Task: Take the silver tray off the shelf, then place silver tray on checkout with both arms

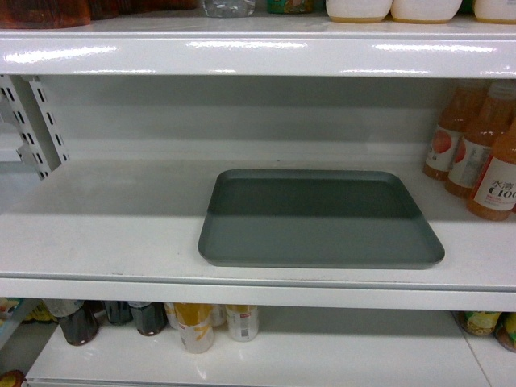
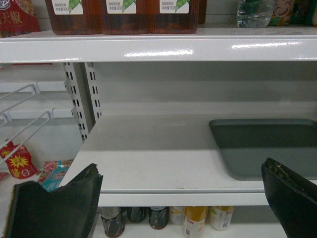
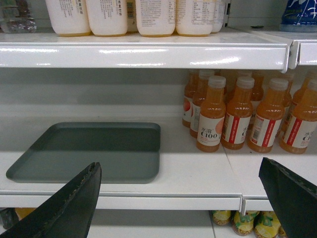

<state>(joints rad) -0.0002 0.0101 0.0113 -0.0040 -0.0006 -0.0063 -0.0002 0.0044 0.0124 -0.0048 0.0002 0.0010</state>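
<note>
Lying flat on the shelf, the silver tray sits beyond both wide-open, empty grippers: left gripper, right gripper.

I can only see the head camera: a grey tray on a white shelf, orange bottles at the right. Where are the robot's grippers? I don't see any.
Observer: Both are short of the shelf. The left gripper is open, its fingers outside the shelf's front edge.
Operator: And the right one?
Observer: The right gripper is open too, in front of the shelf edge, not touching the silver tray.
Operator: What's beside those orange bottles?
Observer: The orange bottles stand several deep, clear of the tray's right rim.
</note>
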